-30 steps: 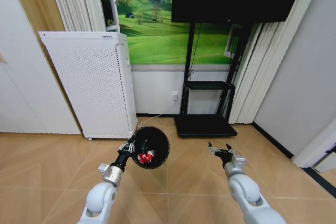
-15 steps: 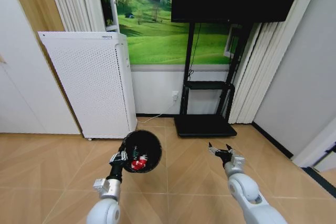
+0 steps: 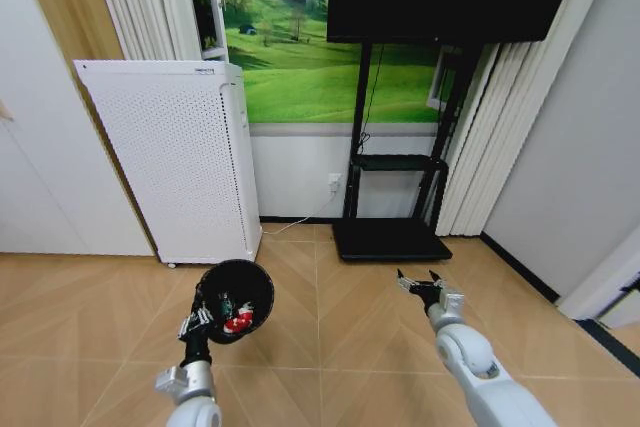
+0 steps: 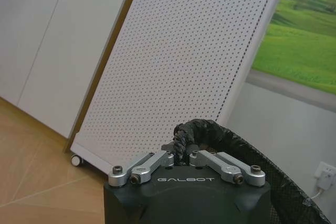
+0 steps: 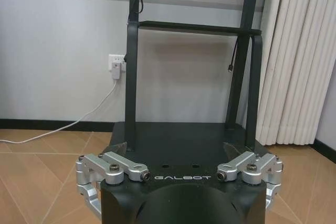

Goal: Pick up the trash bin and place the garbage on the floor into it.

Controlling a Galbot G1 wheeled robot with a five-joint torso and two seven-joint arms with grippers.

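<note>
Our left gripper (image 3: 197, 321) clamped on the black trash bin (image 3: 236, 300) rim before the white perforated appliance (image 3: 170, 157), garbage (image 3: 236, 321) inside half hidden, right gripper (image 3: 424, 288) spread wide, empty.

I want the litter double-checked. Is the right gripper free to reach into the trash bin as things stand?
Probably yes: the right gripper is open and empty, and the trash bin, held by the left gripper, has its mouth uncovered, with bare floor between them.
</note>
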